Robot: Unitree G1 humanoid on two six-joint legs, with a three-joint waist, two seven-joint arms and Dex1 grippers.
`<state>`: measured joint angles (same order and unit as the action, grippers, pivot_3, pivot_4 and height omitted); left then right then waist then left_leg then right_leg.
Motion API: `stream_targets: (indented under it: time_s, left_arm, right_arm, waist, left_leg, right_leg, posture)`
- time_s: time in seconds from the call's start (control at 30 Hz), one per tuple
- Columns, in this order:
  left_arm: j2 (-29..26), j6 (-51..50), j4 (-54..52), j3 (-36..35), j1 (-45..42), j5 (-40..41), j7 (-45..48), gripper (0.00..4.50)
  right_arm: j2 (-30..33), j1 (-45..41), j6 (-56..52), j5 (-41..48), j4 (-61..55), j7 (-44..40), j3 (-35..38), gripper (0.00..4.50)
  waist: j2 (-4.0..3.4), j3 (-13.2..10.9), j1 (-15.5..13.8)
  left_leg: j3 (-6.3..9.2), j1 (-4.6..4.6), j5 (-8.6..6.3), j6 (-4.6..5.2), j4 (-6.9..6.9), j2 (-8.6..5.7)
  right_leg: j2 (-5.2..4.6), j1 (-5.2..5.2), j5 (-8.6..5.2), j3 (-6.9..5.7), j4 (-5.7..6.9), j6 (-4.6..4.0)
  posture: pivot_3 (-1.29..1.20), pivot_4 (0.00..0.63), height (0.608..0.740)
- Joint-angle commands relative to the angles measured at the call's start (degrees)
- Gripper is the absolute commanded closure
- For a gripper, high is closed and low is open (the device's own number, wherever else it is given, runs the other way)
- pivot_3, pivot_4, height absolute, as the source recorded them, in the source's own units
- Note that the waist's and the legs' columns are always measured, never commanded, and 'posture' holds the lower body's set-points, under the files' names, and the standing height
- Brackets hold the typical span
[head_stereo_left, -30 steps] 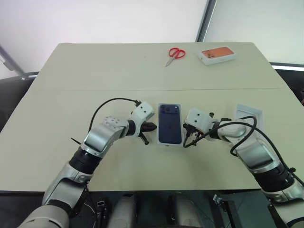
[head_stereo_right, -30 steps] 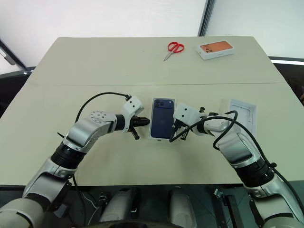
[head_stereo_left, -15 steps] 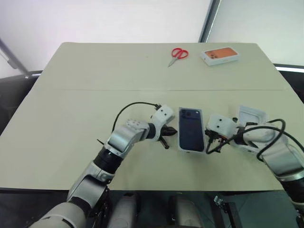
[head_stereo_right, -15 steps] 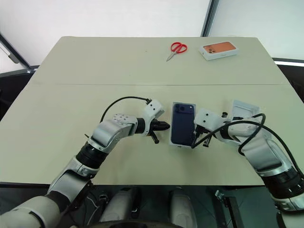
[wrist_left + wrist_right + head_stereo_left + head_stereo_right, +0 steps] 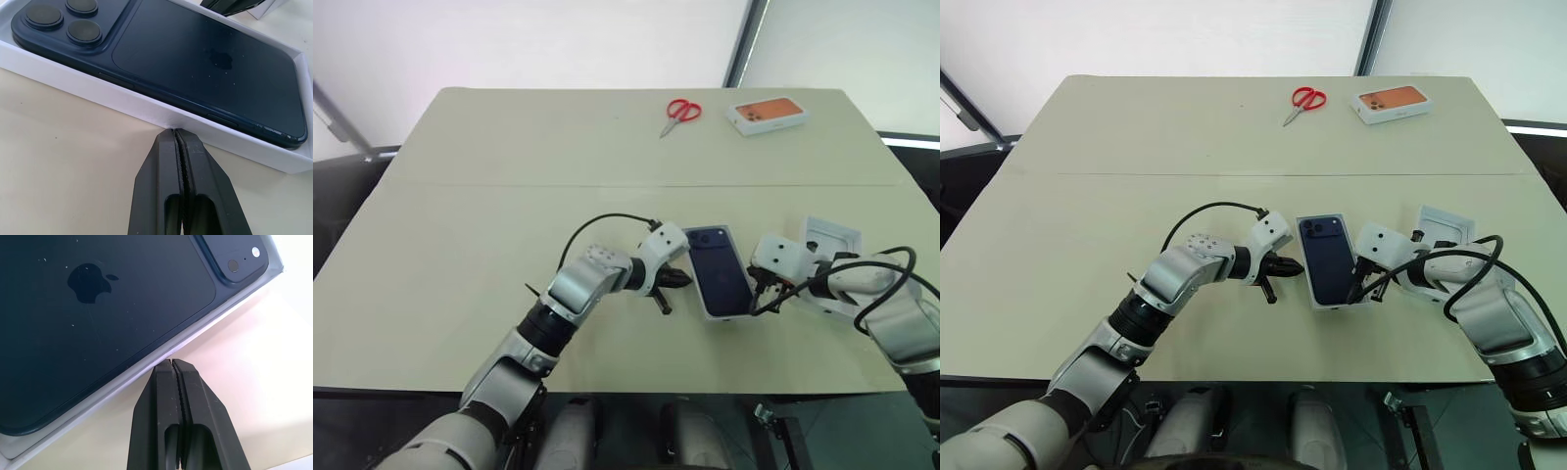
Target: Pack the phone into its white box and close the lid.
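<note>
Bare lab or test room, large beige table [image 5: 460,225] as the work surface, plain white wall behind, dark window frame [image 5: 744,44] beyond the far edge, red scissors [image 5: 679,112] and a boxed phone package [image 5: 766,115] well beyond both jaws

Apple logo on the phone [image 5: 98,308] back; no readable text.

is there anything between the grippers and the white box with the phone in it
Nothing visible. The shut left gripper has its tip at one long wall of the white box, the shut right gripper at the opposite wall, with an empty white tray behind the right one. The phone already lies inside, back up.
</note>
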<state>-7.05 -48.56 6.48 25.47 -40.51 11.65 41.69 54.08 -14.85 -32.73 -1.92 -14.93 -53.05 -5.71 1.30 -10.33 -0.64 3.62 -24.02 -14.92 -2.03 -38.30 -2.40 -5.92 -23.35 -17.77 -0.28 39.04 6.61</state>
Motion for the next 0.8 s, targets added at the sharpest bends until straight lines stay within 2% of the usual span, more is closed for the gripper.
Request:
stream_targets:
  time_s: [0.03, 0.47, 0.57, 0.7, 0.8]
  left_arm:
    - [1.59, 0.94, -1.09, -0.14, -0.43, 0.83, 0.72, 4.41]
    - [1.27, 1.24, -0.02, -2.73, -0.85, 0.87, 0.1, 4.41]
    - [0.09, 1.0, -2.26, -2.99, -0.31, 1.64, 1.52, 4.5]
    - [-1.84, 1.22, -3.96, -4.67, 0.21, 2.42, 2.2, 4.5]
    - [-4.05, 4.86, -5.95, -7.4, 1.57, 3.13, 3.0, 4.5]
  right_arm:
    - [0.03, -1.77, 2.26, 1.2, -1.58, -1.22, 0.36, 4.5]
    - [1.84, -1.02, 2.24, 0.28, -0.33, -1.81, 1.53, 4.5]
    - [1.34, -4.2, -1.73, 2.02, 2.09, -1.2, 3.76, 3.72]
    - [2.51, -6.32, -7.29, 5.78, 0.49, -1.89, 8.2, 1.69]
    - [1.73, -8.37, -18.2, 7.91, 0.69, 1.31, 12.5, 0.14]
  waist:
    - [0.0, 0.0, 0.0]
    - [0.0, 0.0, 0.04]
    - [0.0, 0.0, 0.12]
    - [-0.01, 0.0, 0.06]
    - [-0.02, 0.0, 0.09]
  left_leg:
    - [0.0, 0.0, 0.0, 0.0, 0.0, 0.0]
    - [0.0, 0.0, 0.0, 0.0, 0.0, 0.0]
    - [0.0, 0.0, 0.01, -0.01, 0.0, 0.01]
    - [0.01, 0.0, 0.01, -0.02, 0.01, 0.02]
    - [0.01, 0.0, 0.01, -0.02, 0.01, 0.03]
  right_leg:
    - [0.0, 0.0, 0.0, 0.0, 0.0, 0.0]
    - [0.01, 0.0, 0.0, 0.0, 0.01, 0.0]
    - [0.01, -0.01, 0.0, 0.0, 0.02, 0.0]
    - [0.01, -0.02, 0.0, 0.0, 0.02, 0.0]
    - [0.01, -0.02, 0.0, 0.0, 0.02, 0.0]
  posture:
    - [0.0, 0.15, 0.697]
    - [0.0, 0.15, 0.697]
    - [0.0, 0.15, 0.697]
    - [0.0, 0.15, 0.697]
    - [0.0, 0.15, 0.697]
